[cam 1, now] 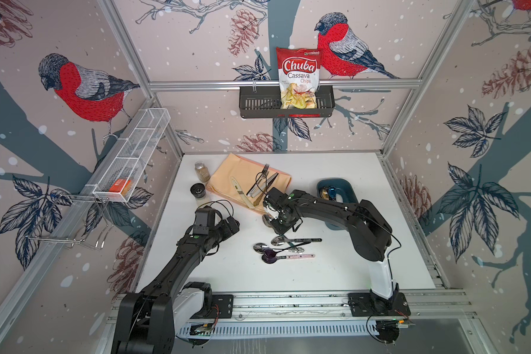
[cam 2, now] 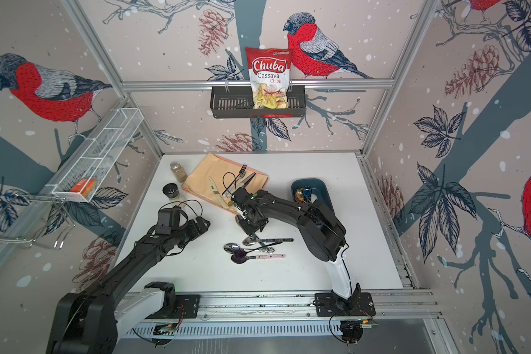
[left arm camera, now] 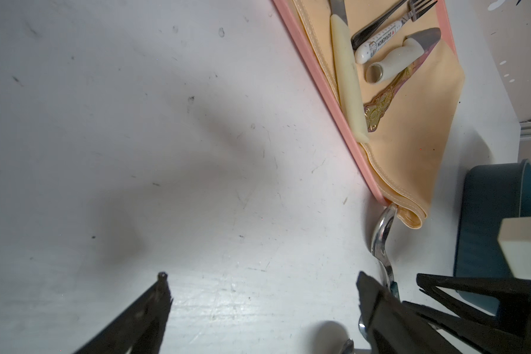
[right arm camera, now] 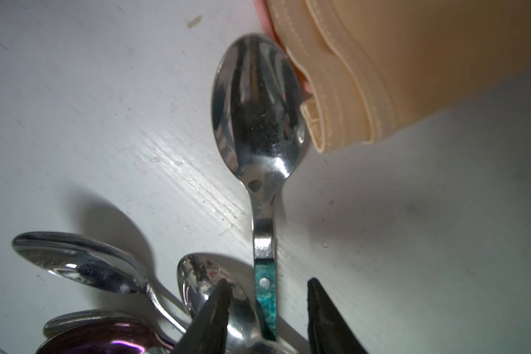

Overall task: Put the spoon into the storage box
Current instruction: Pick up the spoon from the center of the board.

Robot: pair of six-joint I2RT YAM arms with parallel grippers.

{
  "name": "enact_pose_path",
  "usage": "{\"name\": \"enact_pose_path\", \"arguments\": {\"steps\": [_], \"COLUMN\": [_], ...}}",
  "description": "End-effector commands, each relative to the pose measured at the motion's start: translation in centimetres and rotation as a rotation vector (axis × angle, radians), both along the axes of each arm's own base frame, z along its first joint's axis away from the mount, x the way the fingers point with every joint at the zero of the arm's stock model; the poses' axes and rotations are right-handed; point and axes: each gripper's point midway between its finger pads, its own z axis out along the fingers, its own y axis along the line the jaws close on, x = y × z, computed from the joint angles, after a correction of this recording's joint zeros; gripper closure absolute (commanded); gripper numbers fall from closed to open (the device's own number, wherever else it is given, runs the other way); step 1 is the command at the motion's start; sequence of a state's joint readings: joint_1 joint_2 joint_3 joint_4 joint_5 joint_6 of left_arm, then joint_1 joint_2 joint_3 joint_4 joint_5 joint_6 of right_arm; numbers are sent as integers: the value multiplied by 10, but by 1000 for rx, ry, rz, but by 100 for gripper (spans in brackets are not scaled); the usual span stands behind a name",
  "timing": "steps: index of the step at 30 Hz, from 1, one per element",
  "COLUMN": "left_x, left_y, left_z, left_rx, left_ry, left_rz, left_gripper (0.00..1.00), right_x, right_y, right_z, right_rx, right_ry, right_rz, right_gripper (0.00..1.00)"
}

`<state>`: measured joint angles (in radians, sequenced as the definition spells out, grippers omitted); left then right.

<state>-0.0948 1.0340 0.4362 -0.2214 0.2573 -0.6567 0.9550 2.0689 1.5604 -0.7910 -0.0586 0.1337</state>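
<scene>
**A:** White table (cam 1: 227,275), bird-print walls. Where's the teal-handled spoon (right arm camera: 258,107)?

**B:** Lying flat, bowl against the folded peach cloth (right arm camera: 411,61), well apart from the storage box (cam 1: 347,185).

**A:** Gripped?

**B:** Not yet. The right gripper (right arm camera: 265,294) straddles its handle, jaws parted, probably to pinch it.

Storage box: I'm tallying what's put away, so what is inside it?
In both top views the storage box holds what look like a golden spoon bowl and a blue spoon bowl. The right arm covers their handles and the box's near half.
</scene>
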Motion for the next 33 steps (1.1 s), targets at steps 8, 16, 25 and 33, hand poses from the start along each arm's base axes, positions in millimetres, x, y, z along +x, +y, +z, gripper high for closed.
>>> {"name": "enact_pose_path", "arguments": {"steps": [8, 16, 25, 33], "left_x": [5, 7, 7, 7], "left_y": [1, 2, 2, 3], "left_z": [6, 5, 3, 2], "left_rx": [-6, 1, 7, 10], "left_ry": [-32, -27, -24, -23], "left_rz": [4, 1, -2, -1], "left_gripper": [4, 4, 4, 4], "right_x": [-2, 2, -1, -3], "right_y": [-2, -5, -9, -9], "right_z": [-14, -24, -31, -34], "right_rx": [-59, -93, -131, -147], "right_ry": [34, 34, 55, 68], "right_rz": [-11, -23, 0, 26], "right_gripper": [56, 59, 70, 81]}}
